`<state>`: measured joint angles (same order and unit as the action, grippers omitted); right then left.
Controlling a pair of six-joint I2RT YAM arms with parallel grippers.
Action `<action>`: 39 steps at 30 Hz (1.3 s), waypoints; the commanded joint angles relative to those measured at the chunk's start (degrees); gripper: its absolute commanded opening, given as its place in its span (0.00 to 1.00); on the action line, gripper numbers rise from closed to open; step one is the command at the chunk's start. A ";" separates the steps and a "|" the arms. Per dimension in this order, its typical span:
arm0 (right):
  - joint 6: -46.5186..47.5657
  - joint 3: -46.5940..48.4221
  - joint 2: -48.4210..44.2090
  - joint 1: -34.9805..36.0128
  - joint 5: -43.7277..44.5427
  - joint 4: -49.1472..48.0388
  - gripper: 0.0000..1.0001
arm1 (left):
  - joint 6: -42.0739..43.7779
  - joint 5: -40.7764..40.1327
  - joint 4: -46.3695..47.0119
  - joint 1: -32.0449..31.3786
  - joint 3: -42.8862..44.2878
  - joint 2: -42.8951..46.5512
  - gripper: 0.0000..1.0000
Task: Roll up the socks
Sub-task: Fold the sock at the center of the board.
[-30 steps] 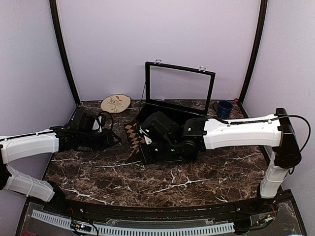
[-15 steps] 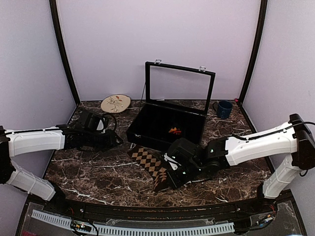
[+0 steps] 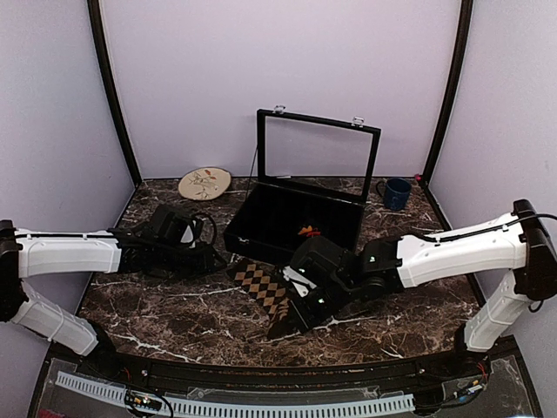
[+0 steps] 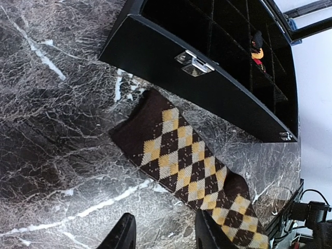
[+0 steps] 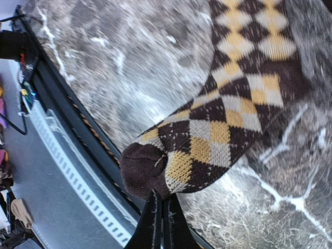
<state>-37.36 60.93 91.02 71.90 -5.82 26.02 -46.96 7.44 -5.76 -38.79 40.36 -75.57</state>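
Toward the left edge of the worktop, the left gripper hovers above the marble with its jaws partly apart and nothing between them, just short of the tan-brown sock. That sock lies only partly on the marble, with its toe end lifted, near the middle of the worktop. Its cuff is just in front of the black case and its toe points toward the near edge, with a bend at the heel, though I judge the rolling not yet begun. Behind it, the red and orange sock sits bunched in one compartment of the open case, apart from its partner and not laid out. To the right, the right gripper holds up the toe end of the tan-brown sock with its jaws pressed fully together. The fingertips meet right at the toe's edge, with the knit caught between them. As I read it, one sock is not yet laid flat. Left to do are fetching the second sock, laying the pair together and rolling them up.
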 commanded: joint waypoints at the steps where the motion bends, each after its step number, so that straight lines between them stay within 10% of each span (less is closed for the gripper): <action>1: 2.64 5.54 2.54 0.00 -0.50 3.49 0.00 | -0.67 -1.43 2.15 -1.03 -1.97 0.34 0.42; 39: 11.54 39.55 27.99 -13.75 -6.27 11.99 0.00 | 1.83 -4.94 7.12 -2.24 -1.84 -6.05 0.41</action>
<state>-27.38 96.68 116.86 58.89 -10.55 37.50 -46.28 3.79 1.67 -40.77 38.94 -82.76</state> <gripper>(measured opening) 0.005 0.412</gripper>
